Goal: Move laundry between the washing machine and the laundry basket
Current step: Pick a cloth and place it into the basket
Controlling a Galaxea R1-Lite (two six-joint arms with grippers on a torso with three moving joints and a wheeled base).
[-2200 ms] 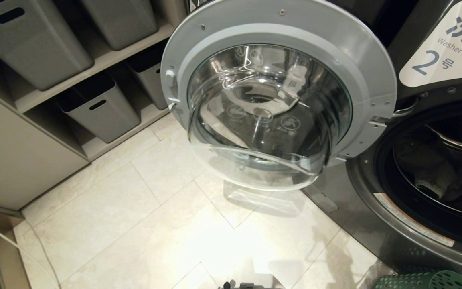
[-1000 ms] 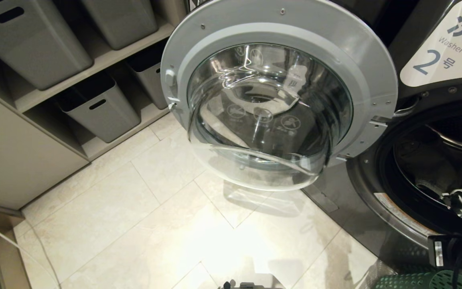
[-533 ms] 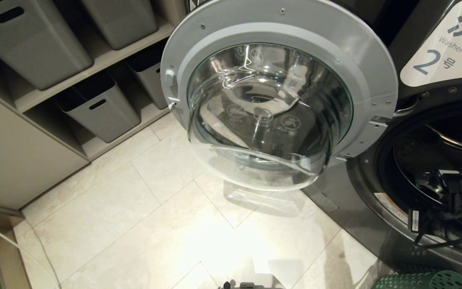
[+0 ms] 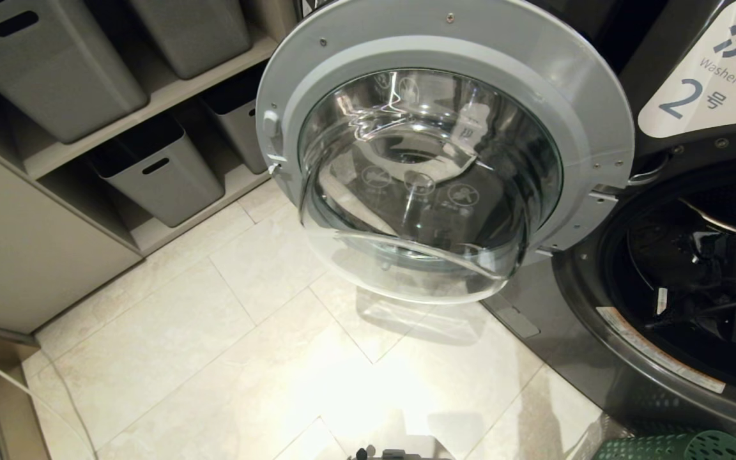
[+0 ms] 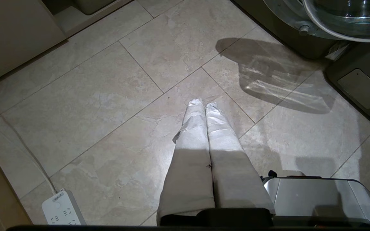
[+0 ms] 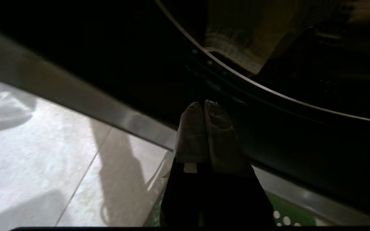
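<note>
The basket [image 4: 674,446] sits nearest, at 5 o'clock. The left end effector [image 5: 203,104] hangs closed over the floor [image 4: 214,358]. The right end effector [image 6: 203,105], closed and empty, is at washer 2's [image 4: 572,300] opening at 3 o'clock, laundry [image 6: 242,38] deeper inside.

Your right gripper [image 6: 204,104] reaches forward, fingers pressed together, empty. Your left gripper [image 5: 203,103] is held nearly level, fingers together, empty.
</note>
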